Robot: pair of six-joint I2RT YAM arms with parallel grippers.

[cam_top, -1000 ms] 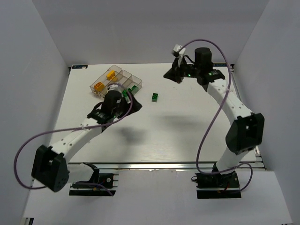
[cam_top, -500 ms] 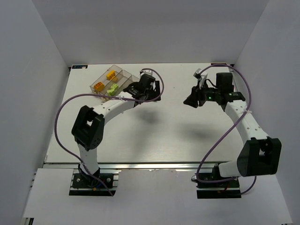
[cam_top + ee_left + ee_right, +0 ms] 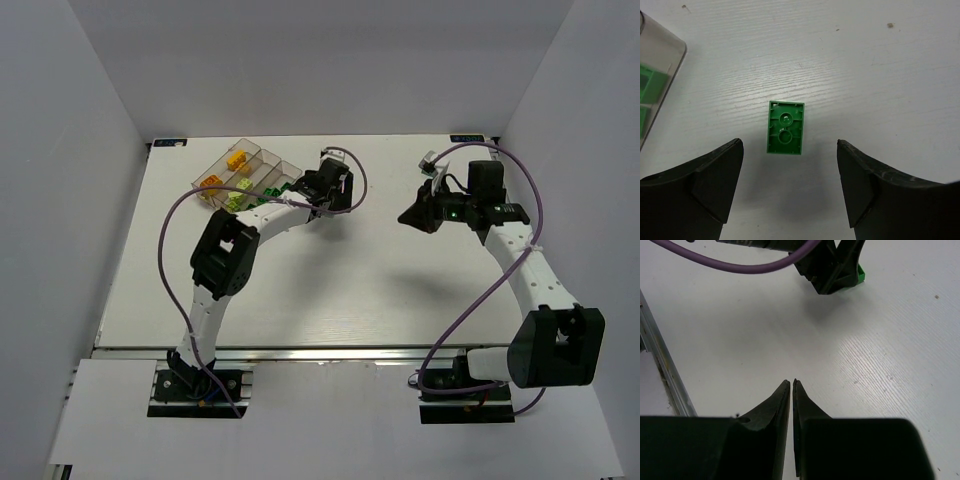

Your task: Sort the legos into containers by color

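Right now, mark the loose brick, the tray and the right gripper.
brick [image 3: 785, 128], left wrist view, middle of its underside.
tray [image 3: 671, 51], left wrist view, clear corner wall.
right gripper [image 3: 791, 384], right wrist view, between its shut fingertips.

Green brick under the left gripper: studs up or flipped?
Flipped. The green brick lies on the table hollow side up: the left wrist view shows its round inner tubes and no studs.
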